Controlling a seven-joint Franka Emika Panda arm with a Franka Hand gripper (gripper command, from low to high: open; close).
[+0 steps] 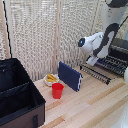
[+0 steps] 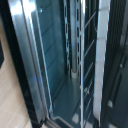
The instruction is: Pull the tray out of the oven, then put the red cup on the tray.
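Observation:
The oven [image 1: 120, 50] shows only partly at the exterior view's right edge, black and boxy. The tray [image 1: 100, 71], a dark wire grid, sticks out from its front over the wooden table. My gripper [image 1: 93, 61] hangs just above the tray's inner part, pointing more forward than down; its fingers are too small and blurred to read. In the wrist view I see thin wire bars [image 2: 86, 55] and a glass pane in a silvery frame [image 2: 30, 65] up close, and no fingers. The red cup [image 1: 57, 90] stands upright on the table, well away from the tray toward the exterior view's left.
A dark blue slab [image 1: 70, 76] stands tilted between the cup and the tray. A small white bowl [image 1: 51, 79] with yellow contents sits behind the cup. A large black fabric case [image 1: 17, 95] fills the exterior view's left. A slatted screen [image 1: 45, 35] backs the table.

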